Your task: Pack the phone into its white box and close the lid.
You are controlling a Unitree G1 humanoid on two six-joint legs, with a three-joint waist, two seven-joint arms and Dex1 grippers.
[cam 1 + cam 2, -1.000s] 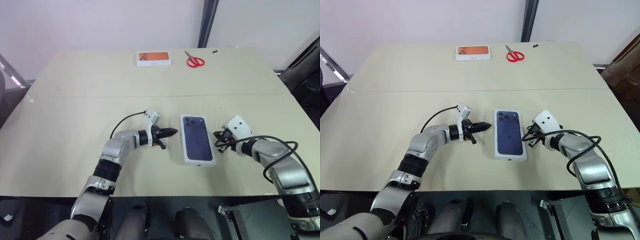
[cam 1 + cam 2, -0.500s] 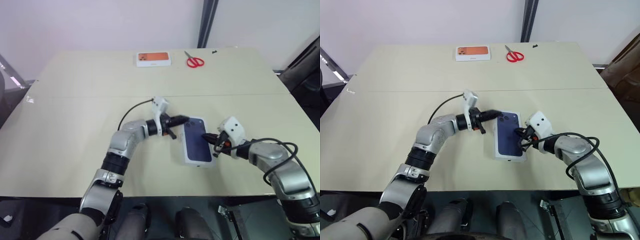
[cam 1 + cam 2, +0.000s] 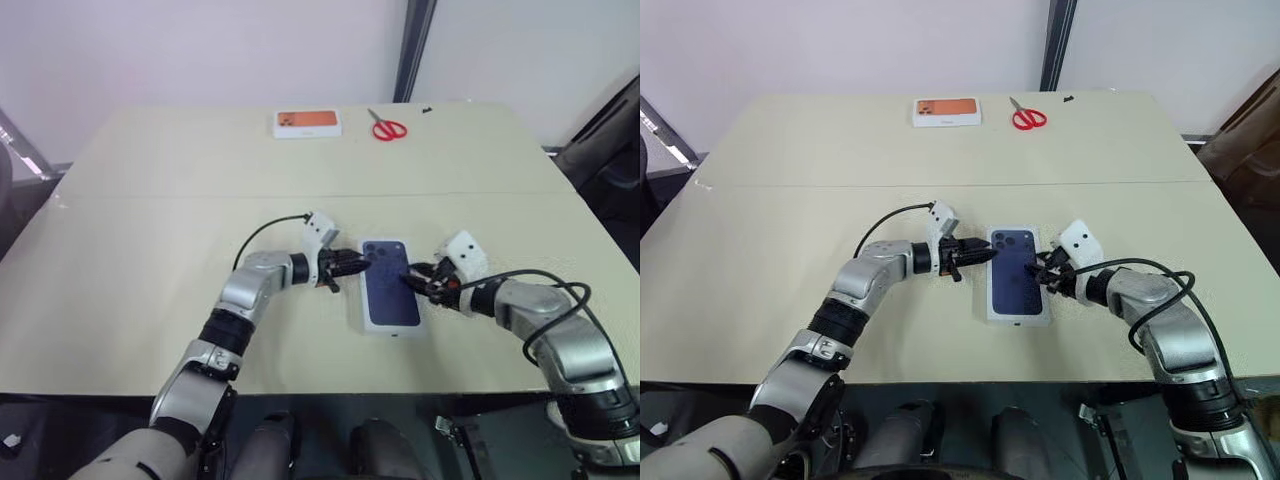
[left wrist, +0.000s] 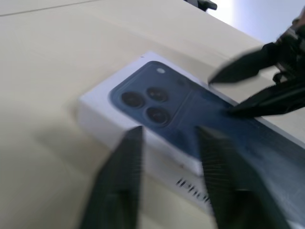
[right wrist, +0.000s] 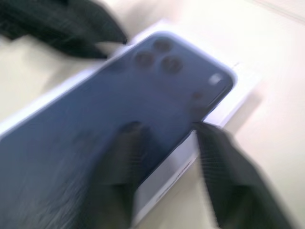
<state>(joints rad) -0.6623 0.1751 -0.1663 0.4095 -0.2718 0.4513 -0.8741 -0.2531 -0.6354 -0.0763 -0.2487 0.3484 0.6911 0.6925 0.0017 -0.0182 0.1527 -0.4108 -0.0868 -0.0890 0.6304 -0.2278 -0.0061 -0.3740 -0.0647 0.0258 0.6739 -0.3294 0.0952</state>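
The white box [image 3: 392,322] lies flat near the table's front middle, with lettering on its side wall [image 4: 190,183]. Its top face [image 4: 157,95] is dark navy with a camera cluster in the far left corner. This is not the phone itself but a print on the lid. My left gripper [image 3: 352,265] is open at the box's far left edge, its fingers apart around that corner. My right gripper [image 3: 417,281] is open at the right edge, with one finger [image 5: 119,157] over the navy face and the other beside the wall.
An orange-topped white box [image 3: 307,122] and red scissors [image 3: 385,128] lie along the table's far edge. A seam [image 3: 150,195] crosses the tabletop. The table's front edge [image 3: 330,392] runs just below the box.
Both grippers were shut and now stand open. They have closed in on the box from either side. The box has not turned and lies as before.
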